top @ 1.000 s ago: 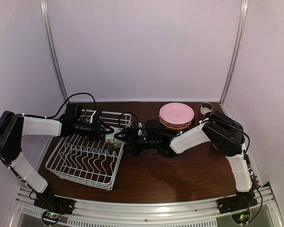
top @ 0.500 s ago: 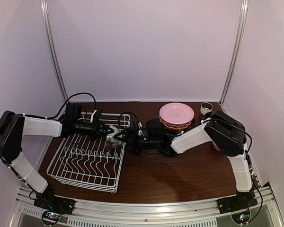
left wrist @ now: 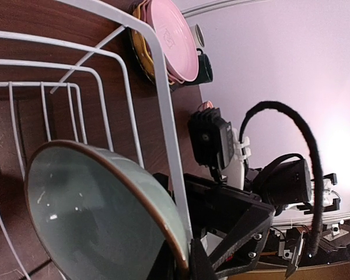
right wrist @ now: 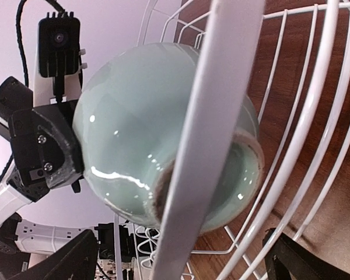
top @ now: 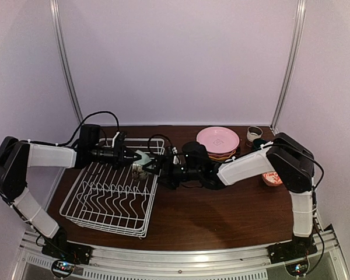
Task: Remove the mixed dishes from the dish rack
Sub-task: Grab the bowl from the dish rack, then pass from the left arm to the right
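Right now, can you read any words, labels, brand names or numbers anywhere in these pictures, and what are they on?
No text can be read anywhere.
The pink plate has a faint mark at its middle, too blurred to read.

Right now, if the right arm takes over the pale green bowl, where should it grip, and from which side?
Probably the foot ring, approached from the right over the rack's wire: the bowl is tipped foot toward that side, and the left gripper pinches its rim.

Dark wooden table (top: 221, 221); pale walls (top: 175, 58); corner posts (top: 68, 70), possibly aluminium.
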You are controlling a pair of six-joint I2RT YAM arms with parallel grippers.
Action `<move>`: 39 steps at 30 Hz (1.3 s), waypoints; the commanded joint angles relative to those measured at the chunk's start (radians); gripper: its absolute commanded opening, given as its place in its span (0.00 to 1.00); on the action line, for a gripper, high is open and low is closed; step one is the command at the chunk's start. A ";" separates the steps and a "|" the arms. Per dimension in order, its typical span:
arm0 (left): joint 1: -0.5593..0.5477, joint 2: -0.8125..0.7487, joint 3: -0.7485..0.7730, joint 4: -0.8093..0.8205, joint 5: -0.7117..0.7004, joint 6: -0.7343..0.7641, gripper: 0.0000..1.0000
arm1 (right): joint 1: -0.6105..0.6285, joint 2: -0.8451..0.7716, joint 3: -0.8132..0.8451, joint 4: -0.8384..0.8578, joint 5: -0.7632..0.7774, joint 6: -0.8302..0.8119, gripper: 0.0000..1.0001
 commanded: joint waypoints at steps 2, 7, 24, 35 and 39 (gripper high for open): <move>-0.003 -0.065 0.111 -0.066 0.015 0.102 0.00 | -0.014 -0.144 0.056 -0.096 0.039 -0.161 1.00; -0.002 -0.068 0.153 -0.160 -0.014 0.143 0.00 | -0.045 -0.138 0.034 -0.179 0.058 -0.147 1.00; 0.008 -0.115 0.301 -0.483 -0.156 0.401 0.00 | -0.072 -0.167 -0.051 -0.092 0.068 -0.134 1.00; -0.062 -0.209 0.451 -0.760 -0.404 0.701 0.00 | -0.161 -0.519 -0.025 -0.534 0.230 -0.513 1.00; -0.141 -0.232 0.479 -0.810 -0.530 0.804 0.00 | -0.211 -0.673 -0.029 -0.678 0.259 -0.626 1.00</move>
